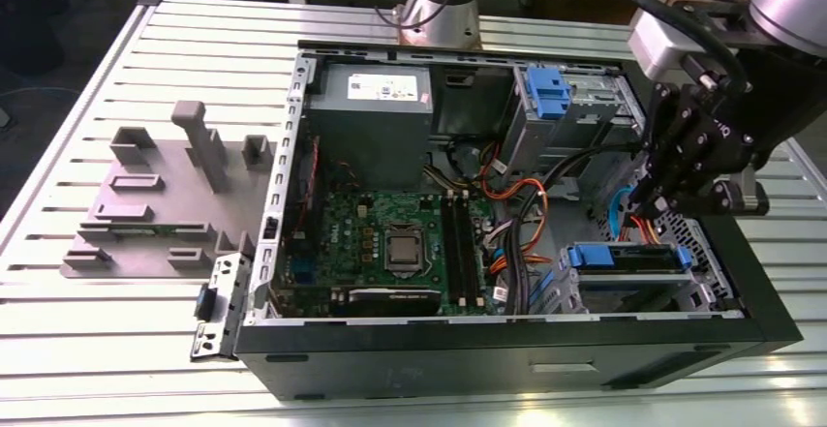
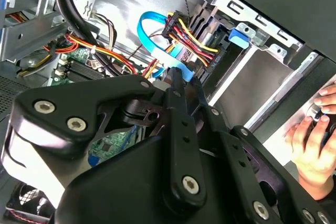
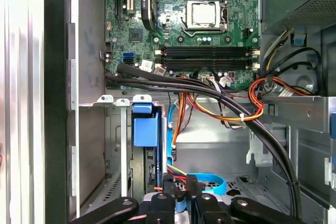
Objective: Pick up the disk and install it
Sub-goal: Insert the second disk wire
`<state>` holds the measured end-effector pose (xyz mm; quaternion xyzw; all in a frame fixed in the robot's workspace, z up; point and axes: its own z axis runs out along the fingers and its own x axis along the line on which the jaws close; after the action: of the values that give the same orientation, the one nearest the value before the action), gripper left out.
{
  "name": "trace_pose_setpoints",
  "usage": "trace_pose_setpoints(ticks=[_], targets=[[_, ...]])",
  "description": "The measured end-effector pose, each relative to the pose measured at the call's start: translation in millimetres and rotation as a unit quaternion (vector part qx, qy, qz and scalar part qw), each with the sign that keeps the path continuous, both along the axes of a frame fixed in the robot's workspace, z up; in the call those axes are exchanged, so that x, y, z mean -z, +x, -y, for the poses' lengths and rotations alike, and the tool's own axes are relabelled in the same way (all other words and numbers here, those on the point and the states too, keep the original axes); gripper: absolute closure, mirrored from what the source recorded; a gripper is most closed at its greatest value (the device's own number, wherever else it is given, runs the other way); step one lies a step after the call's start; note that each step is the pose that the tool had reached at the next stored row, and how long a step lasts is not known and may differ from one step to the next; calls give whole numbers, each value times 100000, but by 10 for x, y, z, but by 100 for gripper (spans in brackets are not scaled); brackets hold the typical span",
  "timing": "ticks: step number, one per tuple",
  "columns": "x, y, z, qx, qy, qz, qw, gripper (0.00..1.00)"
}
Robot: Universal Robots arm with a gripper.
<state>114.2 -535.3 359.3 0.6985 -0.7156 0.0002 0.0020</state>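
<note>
The disk (image 1: 630,259) sits edge-up in the drive bay at the front corner of the open computer case (image 1: 517,345), on the exterior view's right. Its dark edge runs between the blue ends of its carrier. The carrier's blue front tab (image 3: 145,129) shows in both wrist views (image 2: 237,36). My gripper (image 1: 657,206) hangs just above and behind that bay, apart from the disk. Its fingertips (image 3: 167,184) stand close together, slightly open, among the red, yellow and blue cables (image 3: 210,182). A blue flat cable (image 2: 178,69) lies right at the tips; whether they pinch it is unclear.
A grey power supply (image 1: 372,93) and a blue latch on a metal cage (image 1: 548,93) sit at the case's far side, the motherboard (image 1: 387,243) in the middle. Thick black cables (image 3: 210,95) cross the case. A grey fixture plate (image 1: 155,204) lies on the slatted table. A hand (image 2: 315,135) rests outside the case.
</note>
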Motion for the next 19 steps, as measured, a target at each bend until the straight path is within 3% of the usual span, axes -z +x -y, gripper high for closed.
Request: trace_pose_setpoints(ticks=[5,6,14,19], targets=[[32,3,-2,3,-272,0,100000,78],[33,4,-2,-1,-286,-1,100000,84],[36,-9,4,-198,-296,26,99999,84],[46,-67,10,-498,-299,575,99997,84]])
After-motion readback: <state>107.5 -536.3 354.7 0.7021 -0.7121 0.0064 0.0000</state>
